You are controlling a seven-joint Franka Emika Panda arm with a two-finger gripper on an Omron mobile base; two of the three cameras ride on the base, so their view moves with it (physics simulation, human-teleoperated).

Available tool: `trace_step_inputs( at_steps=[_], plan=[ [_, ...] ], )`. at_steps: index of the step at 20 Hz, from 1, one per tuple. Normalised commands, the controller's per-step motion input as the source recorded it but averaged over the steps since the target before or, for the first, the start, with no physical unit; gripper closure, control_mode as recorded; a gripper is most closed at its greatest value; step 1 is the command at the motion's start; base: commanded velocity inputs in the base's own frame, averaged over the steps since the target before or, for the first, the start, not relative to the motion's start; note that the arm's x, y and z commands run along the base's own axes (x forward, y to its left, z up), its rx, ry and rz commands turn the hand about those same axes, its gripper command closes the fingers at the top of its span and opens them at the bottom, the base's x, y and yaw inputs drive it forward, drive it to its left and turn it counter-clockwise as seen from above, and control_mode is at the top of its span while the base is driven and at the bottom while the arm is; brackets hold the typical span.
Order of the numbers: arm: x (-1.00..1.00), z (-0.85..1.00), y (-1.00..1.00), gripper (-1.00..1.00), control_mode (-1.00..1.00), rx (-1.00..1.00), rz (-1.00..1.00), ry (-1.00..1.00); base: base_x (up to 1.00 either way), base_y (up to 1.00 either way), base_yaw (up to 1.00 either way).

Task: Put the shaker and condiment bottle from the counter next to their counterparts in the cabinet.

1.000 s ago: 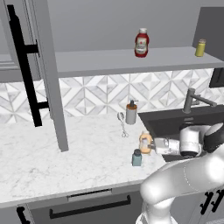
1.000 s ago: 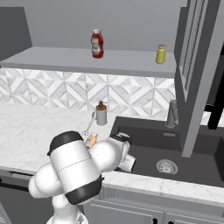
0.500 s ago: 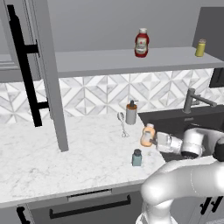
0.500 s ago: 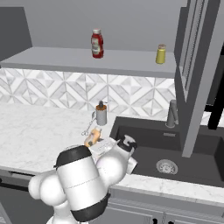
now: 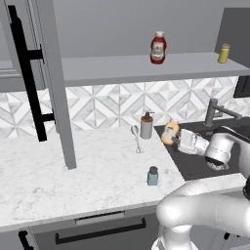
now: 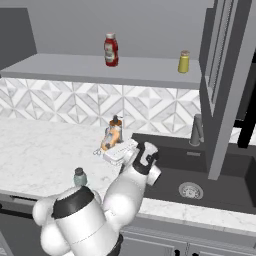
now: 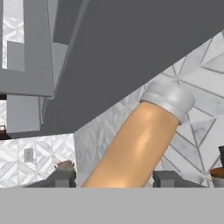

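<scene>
1. Now the condiment bottle (image 5: 169,133) is clamped between the fingers of the gripper (image 5: 175,138), tilted, raised off the counter (image 5: 58,171).
2. In the hand view the bottle body (image 7: 135,148) is seen running up from between the fingertips (image 7: 168,179), pale cap farthest from them.
3. The shaker (image 5: 153,176) is left upright on the counter, below and apart from the fingers.
4. The ketchup bottle (image 5: 157,48) and yellow-green shaker (image 5: 223,53) are seen on the cabinet (image 5: 136,68) shelf, well above the fingers.

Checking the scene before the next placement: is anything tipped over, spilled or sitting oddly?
Only the condiment bottle is off upright: it tilts in the gripper, lifted above the counter. The shaker stands upright; nothing looks spilled.
</scene>
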Motion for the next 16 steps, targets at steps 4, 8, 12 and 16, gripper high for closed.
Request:
trace_step_inputs(
  at_steps=[4,8,12,16],
  plan=[
    [-0.11,0.67,0.26,1.0,-1.0,-0.22,-0.15,-0.3,0.0,0.0,0.0],
    [-0.06,0.87,0.39,1.0,-1.0,-0.24,-0.12,-0.31,0.0,0.0,0.0],
    [0.0,0.87,0.25,1.0,-1.0,-0.16,-0.13,-0.14,0.0,0.0,0.0],
    [0.03,0.71,0.13,1.0,-1.0,-0.08,-0.2,0.0,0.0,0.0,0.0]
  ],
)
